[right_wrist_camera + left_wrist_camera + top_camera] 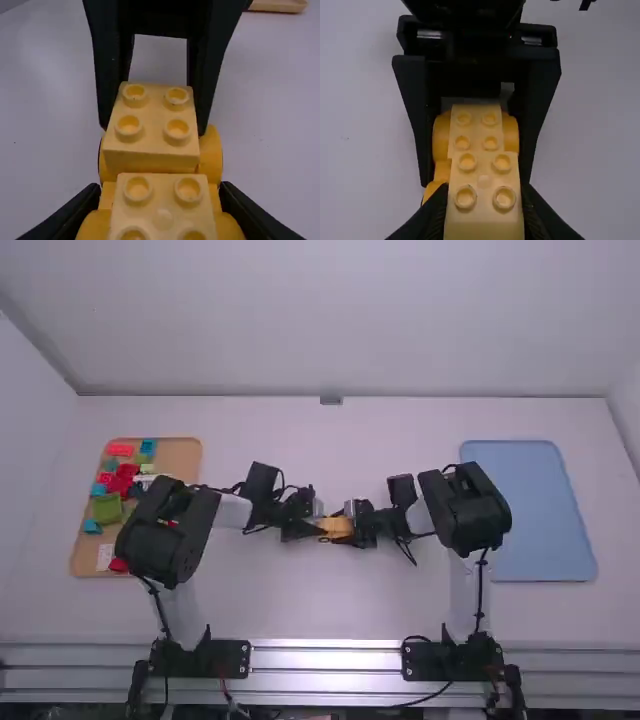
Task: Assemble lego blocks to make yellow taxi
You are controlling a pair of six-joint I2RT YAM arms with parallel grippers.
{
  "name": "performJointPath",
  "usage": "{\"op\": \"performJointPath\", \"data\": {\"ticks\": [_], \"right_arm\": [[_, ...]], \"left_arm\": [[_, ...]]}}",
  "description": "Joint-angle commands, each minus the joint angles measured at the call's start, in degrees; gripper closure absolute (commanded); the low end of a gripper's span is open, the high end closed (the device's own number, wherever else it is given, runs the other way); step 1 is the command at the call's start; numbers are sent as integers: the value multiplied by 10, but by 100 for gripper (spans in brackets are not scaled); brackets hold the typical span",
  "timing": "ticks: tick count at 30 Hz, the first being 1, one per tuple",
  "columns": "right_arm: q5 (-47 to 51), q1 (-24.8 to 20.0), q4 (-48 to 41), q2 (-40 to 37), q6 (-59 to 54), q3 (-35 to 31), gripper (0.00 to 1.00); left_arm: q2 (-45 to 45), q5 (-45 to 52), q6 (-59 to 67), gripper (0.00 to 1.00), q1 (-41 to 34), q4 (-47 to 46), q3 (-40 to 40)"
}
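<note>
Many blocks (pixel 107 507), red, blue, green and white among them, lie at the left of the desk (pixel 300 605) on the tan tray (pixel 182 455). Around the middle, the left gripper (pixel 314 530) has its jaws closed on the left end of the yellow taxi (pixel 152 160), which shows raised studs on top and rounded parts at its sides, and the right gripper (pixel 350 527) has its jaws closed about the right end. Well apart from them, the blue tray (pixel 535 515) lies flat at the right.
</note>
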Motion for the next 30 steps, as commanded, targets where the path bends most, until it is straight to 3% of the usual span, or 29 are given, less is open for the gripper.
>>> {"op": "performJointPath", "data": {"ticks": [1,8,12,15,22,30], "right_arm": [[30,7,-3,9,-9,-8,48],[29,4,-3,9,-8,-8,48],[30,4,-3,9,-9,-8,48],[29,4,-3,9,-9,-8,48],[30,4,-3,9,-8,-8,48],[29,4,-3,9,-8,-8,48]], "left_arm": [[8,-14,-4,92,-5,3,8],[8,-23,-4,89,-4,2,8],[8,-21,-4,76,-4,2,7],[8,-21,-4,55,-4,2,7],[8,-17,-17,37,-4,4,7],[-2,37,-18,35,9,52,9]]}}
